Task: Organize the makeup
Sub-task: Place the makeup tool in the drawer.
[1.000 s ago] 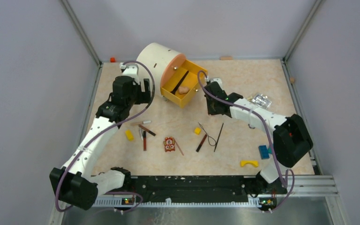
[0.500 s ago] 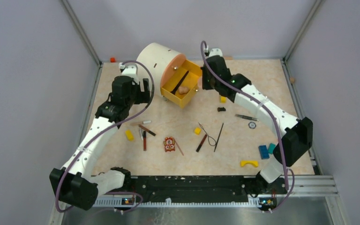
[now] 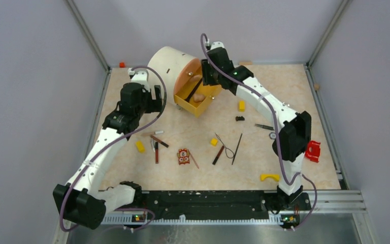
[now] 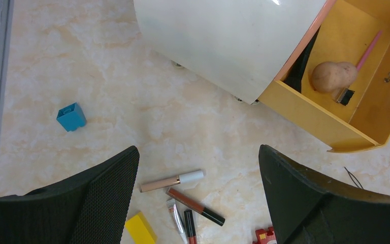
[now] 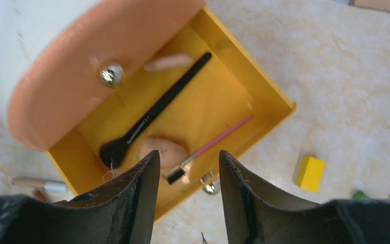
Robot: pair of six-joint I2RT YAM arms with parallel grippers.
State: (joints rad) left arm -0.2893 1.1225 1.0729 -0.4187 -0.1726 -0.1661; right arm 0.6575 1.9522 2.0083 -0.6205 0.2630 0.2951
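Boxy yellow drawer (image 5: 208,101), slim pink brush (image 5: 223,133)

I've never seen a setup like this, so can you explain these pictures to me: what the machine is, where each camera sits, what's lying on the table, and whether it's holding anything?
It's two robot arms bolted to a table's near edge, each ending in a two-finger gripper. One picture looks down from above; the other two come from cameras on the wrists. The right gripper hangs open over a yellow drawer holding a black brush, pink brush and peach puff. The left gripper is open over loose makeup sticks. A wire-loop tool, yellow blocks and toy figure lie nearby. Nothing is held.
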